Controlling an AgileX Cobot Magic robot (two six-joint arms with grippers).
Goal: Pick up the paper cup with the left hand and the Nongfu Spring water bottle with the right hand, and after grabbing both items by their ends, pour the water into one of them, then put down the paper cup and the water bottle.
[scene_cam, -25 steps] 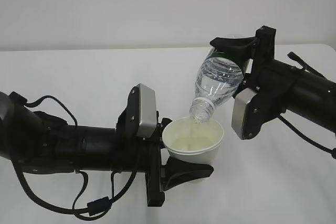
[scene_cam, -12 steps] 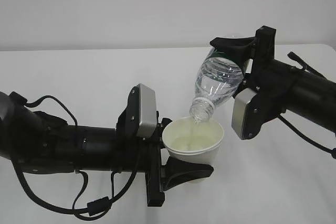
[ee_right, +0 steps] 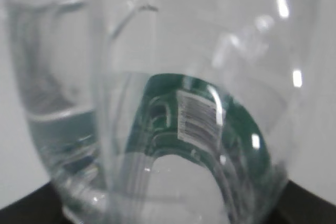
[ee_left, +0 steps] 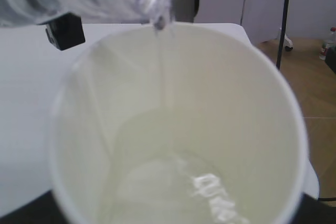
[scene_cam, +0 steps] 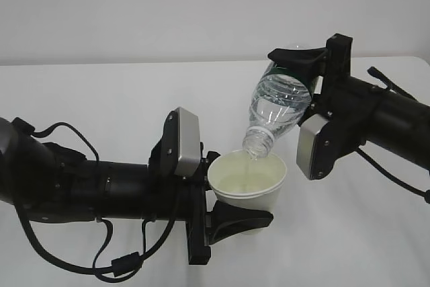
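Two tools hold: the left tool [scene_cam: 232,223] grips the soft, crushable white paper cup [scene_cam: 247,181] low; the right tool [scene_cam: 302,65] clamps the slippery clear ribbed plastic bottle's [scene_cam: 277,107] base.

Tilted bottle [scene_cam: 279,109] mouth-down over upright cup [scene_cam: 247,183]
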